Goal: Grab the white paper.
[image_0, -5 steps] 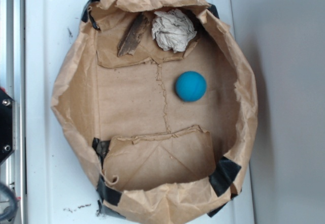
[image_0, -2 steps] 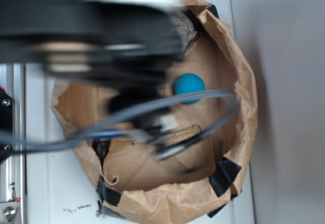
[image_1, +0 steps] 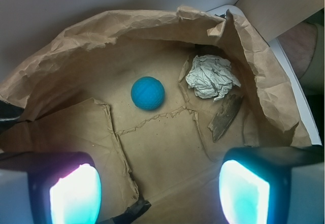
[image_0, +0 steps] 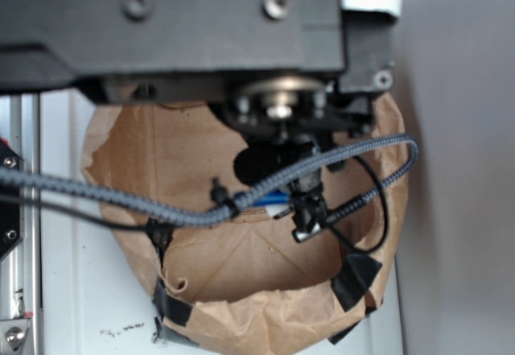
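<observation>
Your gripper (image_1: 160, 191) hangs wide open above the bag (image_1: 127, 28). The paper (image_1: 212, 76) sits at 1 o'clock; closing early could snag the bark (image_1: 225, 116) beside it.

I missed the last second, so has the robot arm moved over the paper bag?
Yes. The arm has swung in over the brown paper bag, now covering its top half, where the white paper lay exposed before.

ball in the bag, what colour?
Blue, a solid teal-ish blue ball, clearest in the wrist view.
</observation>
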### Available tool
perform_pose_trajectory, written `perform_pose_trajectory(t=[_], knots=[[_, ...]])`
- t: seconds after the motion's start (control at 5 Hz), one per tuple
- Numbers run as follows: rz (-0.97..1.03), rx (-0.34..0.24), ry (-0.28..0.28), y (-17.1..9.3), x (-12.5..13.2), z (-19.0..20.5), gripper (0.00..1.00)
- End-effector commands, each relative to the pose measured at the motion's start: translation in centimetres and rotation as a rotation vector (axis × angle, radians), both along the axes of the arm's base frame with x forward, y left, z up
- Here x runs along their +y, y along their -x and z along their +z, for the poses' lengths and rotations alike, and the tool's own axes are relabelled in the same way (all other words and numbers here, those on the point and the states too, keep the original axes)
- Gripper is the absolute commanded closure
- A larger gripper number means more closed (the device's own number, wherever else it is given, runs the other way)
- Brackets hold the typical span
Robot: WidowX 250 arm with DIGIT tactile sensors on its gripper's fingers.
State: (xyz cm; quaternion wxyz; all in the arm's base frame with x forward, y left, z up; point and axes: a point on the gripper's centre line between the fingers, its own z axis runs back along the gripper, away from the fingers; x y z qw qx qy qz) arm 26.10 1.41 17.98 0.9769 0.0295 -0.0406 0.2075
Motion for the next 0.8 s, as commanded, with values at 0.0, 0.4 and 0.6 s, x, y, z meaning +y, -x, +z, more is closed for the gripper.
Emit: perform_pose_trajectory(t=[0.0,0.4,0.6], knots=[[0.093,-0.112,0.0,-1.4,2.4,-1.1,0.0],[0.167,-0.167,-0.045,-2.3,4.7,-6.0,0.0],[0.167,-0.167,-0.045,-2.3,4.7,-6.0,0.0]])
